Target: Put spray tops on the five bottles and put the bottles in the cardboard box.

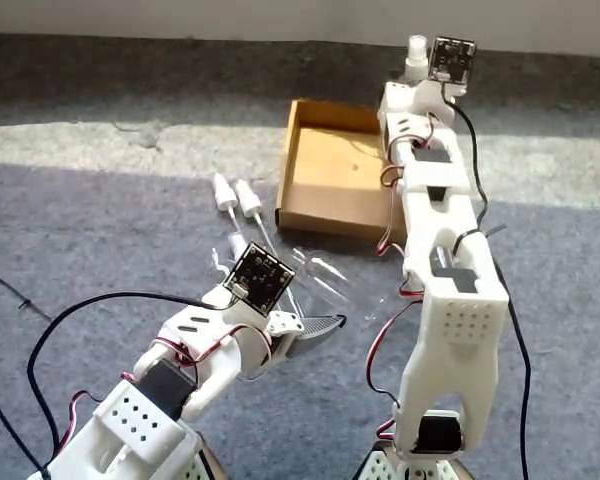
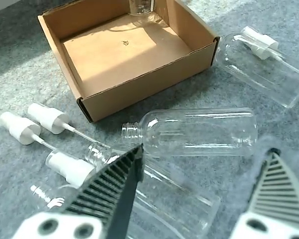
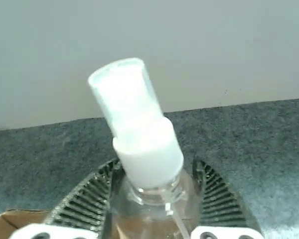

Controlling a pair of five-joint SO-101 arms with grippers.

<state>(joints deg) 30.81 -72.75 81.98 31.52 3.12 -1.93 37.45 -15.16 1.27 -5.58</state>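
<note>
The right gripper [image 3: 152, 199] is pinching a capped bottle [image 3: 142, 144] upright at the far edge of the cardboard box [image 1: 325, 217]. The left gripper [image 2: 204, 152] is hovering spread above an uncapped bottle [image 2: 199, 132], which is lying on its side just near of the box.

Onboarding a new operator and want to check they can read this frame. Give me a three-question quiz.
1. True or false: the left gripper is open.
2. The right gripper holds: A a cup; B a capped bottle; C nothing.
3. Fill in: the bare-necked bottle lying beside the cardboard box lacks its ___.
Key: 1 true; 2 B; 3 spray top.
</note>
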